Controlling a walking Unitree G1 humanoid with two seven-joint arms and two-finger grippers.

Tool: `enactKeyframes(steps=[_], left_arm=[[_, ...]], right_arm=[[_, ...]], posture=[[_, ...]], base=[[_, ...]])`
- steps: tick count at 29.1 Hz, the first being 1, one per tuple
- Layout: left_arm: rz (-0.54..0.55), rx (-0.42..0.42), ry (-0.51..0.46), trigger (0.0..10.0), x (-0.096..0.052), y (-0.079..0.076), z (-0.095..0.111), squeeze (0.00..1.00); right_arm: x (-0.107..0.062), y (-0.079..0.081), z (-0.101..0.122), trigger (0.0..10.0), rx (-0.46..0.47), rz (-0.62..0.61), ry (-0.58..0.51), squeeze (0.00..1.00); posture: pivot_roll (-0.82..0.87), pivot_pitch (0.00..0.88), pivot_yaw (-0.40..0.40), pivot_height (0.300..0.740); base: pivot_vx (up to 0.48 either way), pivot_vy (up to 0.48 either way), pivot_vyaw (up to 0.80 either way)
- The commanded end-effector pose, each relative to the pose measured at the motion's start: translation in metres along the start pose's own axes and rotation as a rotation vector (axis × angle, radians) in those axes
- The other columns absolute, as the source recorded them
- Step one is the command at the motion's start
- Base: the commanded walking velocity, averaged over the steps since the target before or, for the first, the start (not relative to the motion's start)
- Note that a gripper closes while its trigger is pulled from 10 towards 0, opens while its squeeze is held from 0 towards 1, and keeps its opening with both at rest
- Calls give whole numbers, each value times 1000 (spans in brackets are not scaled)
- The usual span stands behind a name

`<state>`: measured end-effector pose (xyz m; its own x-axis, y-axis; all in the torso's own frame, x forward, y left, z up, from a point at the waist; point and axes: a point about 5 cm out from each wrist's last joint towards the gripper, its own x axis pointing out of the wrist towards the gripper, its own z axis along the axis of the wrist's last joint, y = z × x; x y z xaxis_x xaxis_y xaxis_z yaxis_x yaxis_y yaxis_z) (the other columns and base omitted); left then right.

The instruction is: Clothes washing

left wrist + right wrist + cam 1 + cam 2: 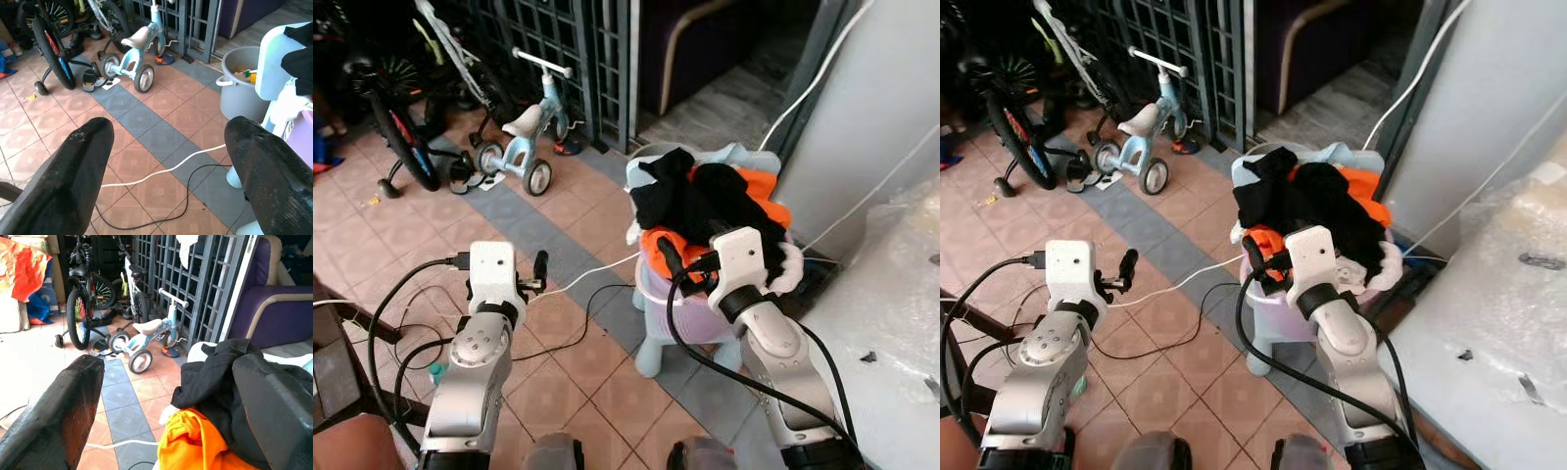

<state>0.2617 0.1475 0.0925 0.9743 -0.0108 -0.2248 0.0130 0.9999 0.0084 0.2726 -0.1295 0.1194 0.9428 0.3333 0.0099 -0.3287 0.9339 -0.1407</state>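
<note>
A heap of clothes [705,201] fills a lavender basket [690,311] that stands on a pale blue stool [656,354]. A black garment [215,377] lies on top, with an orange one [190,440] under it and white and light blue pieces at the edges. My right gripper [181,396] is open and held at the near left side of the heap, its fingers beside the orange cloth and holding nothing. Out over the tiled floor to the left of the basket, my left gripper [166,147] is also open and empty.
A white surface wrapped in plastic [891,294] and a grey panel [862,117] close off the right. A grey bucket [239,83] stands behind the stool. White and black cables [578,284] cross the tiles. A child's tricycle [524,137], a bicycle [396,117] and a metal gate [568,39] stand beyond.
</note>
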Motion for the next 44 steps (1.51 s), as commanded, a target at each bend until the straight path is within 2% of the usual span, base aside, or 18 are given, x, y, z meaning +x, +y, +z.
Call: enactKeyframes(steps=[1, 6, 10, 12, 21, 29, 33, 39, 44], left_arm=[[9, 14, -18, 10000, 1, -1, 5, 0], [2, 7, -24, 10000, 3, -1, 7, 0], [-26, -25, -38, 10000, 3, -3, 10, 0], [-38, -20, -44, 10000, 3, -5, 11, 0], [-45, -20, -51, 10000, 3, -7, 11, 0], [-46, -42, -55, 10000, 2, -7, 11, 0], [-31, -57, -44, 10000, 3, -7, 10, 0], [-33, -59, -44, 10000, 3, -8, 11, 0], [-32, -44, -40, 10000, 4, -4, 14, 0]], right_arm=[[-2, -10, -6, 10000, 4, -67, 35, 0], [-2, -20, -9, 10000, 7, -151, 58, 0], [0, -30, -6, 10000, -68, -235, 48, 0], [1, -25, -7, 10000, -6, -198, 38, 0], [2, -25, -7, 10000, -54, -206, 64, 0], [2, -27, -11, 10000, -37, -202, 76, 0], [2, -22, -18, 10000, -58, -169, 125, 0], [4, -24, -28, 10000, -118, -197, 217, 0], [16, -16, -38, 10000, -130, -132, 342, 0]], posture=[[4, 122, 23, 740], [2, 149, 30, 740], [-1, 141, 31, 740], [-2, 140, 32, 740], [-2, 133, 30, 740], [-2, 126, 29, 740], [1, 125, 25, 740], [12, 144, 17, 740], [26, 189, 32, 740]], base=[[0, 0, 0], [0, 0, 0], [0, 0, 0], [306, 0, 0], [347, -307, 0], [270, -234, 0], [0, 0, 0], [0, 0, 0], [0, 0, 0]])
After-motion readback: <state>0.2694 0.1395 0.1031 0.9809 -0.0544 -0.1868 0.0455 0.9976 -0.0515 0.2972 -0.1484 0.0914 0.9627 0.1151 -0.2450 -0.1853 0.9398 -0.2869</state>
